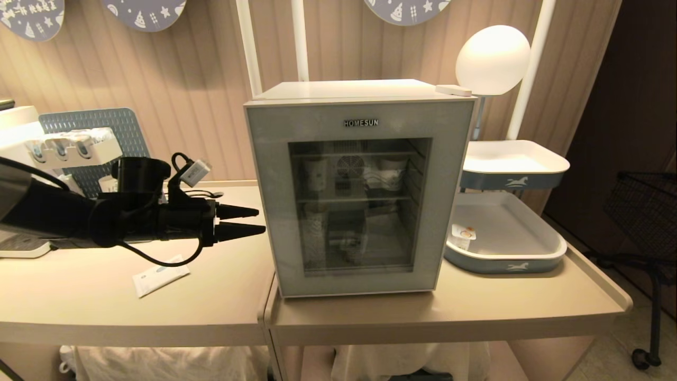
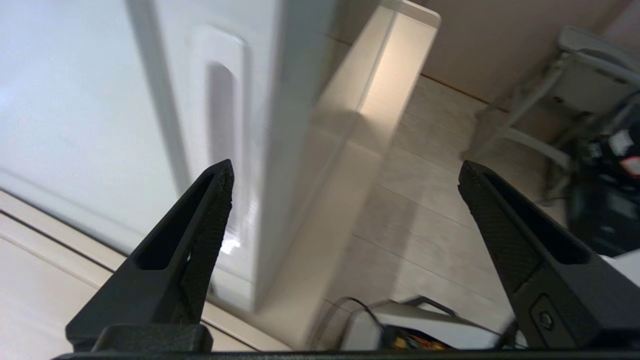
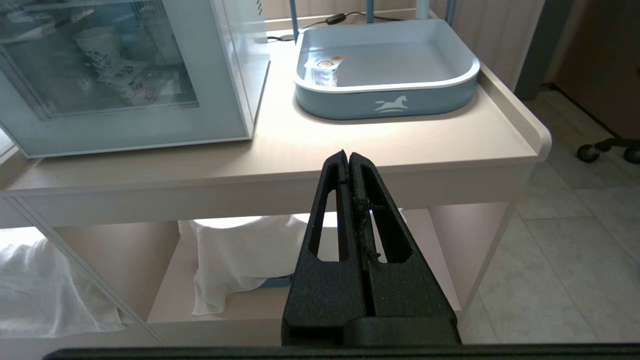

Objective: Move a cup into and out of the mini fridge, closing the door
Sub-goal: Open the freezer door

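Observation:
The mini fridge (image 1: 359, 114) stands in the middle of the table with its glass door (image 1: 444, 201) shut. Behind the glass I see wire shelves, a fan and patterned paper cups, but I cannot pick out the cup. My left gripper (image 1: 261, 221) points level at the fridge's left side, close to the door's edge. In the left wrist view this gripper (image 2: 346, 167) is open and holds nothing, with the fridge's white side wall and its recessed grip (image 2: 220, 100) just ahead. My right gripper (image 3: 346, 155) is shut and empty, parked low in front of the table's edge.
A blue tray (image 1: 508, 264) to the right of the fridge holds a small pot with an orange mark (image 1: 463, 235). Above it sit a second tray (image 1: 515, 177) and a round lamp (image 1: 493, 59). A paper packet (image 1: 158, 276) and a white appliance (image 1: 21, 143) occupy the left table.

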{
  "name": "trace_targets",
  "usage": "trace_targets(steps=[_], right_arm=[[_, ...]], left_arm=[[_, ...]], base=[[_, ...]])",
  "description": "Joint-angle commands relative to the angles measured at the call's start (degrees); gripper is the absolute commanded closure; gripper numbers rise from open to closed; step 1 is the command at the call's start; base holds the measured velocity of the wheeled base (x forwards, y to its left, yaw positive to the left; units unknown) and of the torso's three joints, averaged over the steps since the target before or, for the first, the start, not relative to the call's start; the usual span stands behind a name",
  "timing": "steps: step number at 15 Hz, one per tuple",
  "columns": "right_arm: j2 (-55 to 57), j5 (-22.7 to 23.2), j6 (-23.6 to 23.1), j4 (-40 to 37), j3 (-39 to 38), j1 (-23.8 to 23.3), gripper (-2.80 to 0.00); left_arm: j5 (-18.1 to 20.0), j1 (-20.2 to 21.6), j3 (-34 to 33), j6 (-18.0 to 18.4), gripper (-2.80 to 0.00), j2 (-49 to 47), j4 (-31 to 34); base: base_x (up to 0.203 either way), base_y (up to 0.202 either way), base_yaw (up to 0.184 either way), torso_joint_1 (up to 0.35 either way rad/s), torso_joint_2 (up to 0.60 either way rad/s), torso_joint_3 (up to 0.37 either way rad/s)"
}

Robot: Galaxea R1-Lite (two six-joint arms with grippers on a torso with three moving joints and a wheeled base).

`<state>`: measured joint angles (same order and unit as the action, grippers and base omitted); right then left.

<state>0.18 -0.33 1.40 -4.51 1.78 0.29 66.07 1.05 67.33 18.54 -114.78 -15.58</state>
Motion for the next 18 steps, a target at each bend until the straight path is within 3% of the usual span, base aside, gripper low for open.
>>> trace_targets(steps=[1, 3, 9, 12, 15, 18], right_arm=[[0.08, -0.02, 0.0, -0.04, -0.02, 0.06, 0.0], [0.08, -0.01, 0.0, -0.06, -0.02, 0.05, 0.0], [0.08, -0.02, 0.0, -0.06, -0.02, 0.06, 0.0], [0.08, -0.02, 0.0, -0.02, 0.06, 0.02, 0.0], [0.08, 0.0, 0.0, -0.04, -0.02, 0.05, 0.0], [0.08, -0.02, 0.0, 0.01, -0.02, 0.06, 0.0]], left_arm=[[0.2, -0.29, -0.12, -0.58, -2.8, -2.64, -5.54], [0.11, -1.5, -0.32, -3.19, -2.8, -3.56, -8.59], [0.04, -3.34, -1.24, -4.06, -2.8, -3.87, -8.49], [2.65, -3.67, -3.52, -7.61, -2.8, -1.0, -8.56], [5.84, -3.79, -7.6, -7.75, -2.8, 3.6, -8.58], [6.56, -4.17, -12.94, -7.12, -2.8, 8.17, -8.87]], base=[[0.0, 0.0, 0.0, 0.0, 0.0, 0.0], [0.0, 0.0, 0.0, 0.0, 0.0, 0.0], [0.0, 0.0, 0.0, 0.0, 0.0, 0.0], [0.0, 0.0, 0.0, 0.0, 0.0, 0.0], [0.0, 0.0, 0.0, 0.0, 0.0, 0.0], [0.0, 0.0, 0.0, 0.0, 0.0, 0.0]])
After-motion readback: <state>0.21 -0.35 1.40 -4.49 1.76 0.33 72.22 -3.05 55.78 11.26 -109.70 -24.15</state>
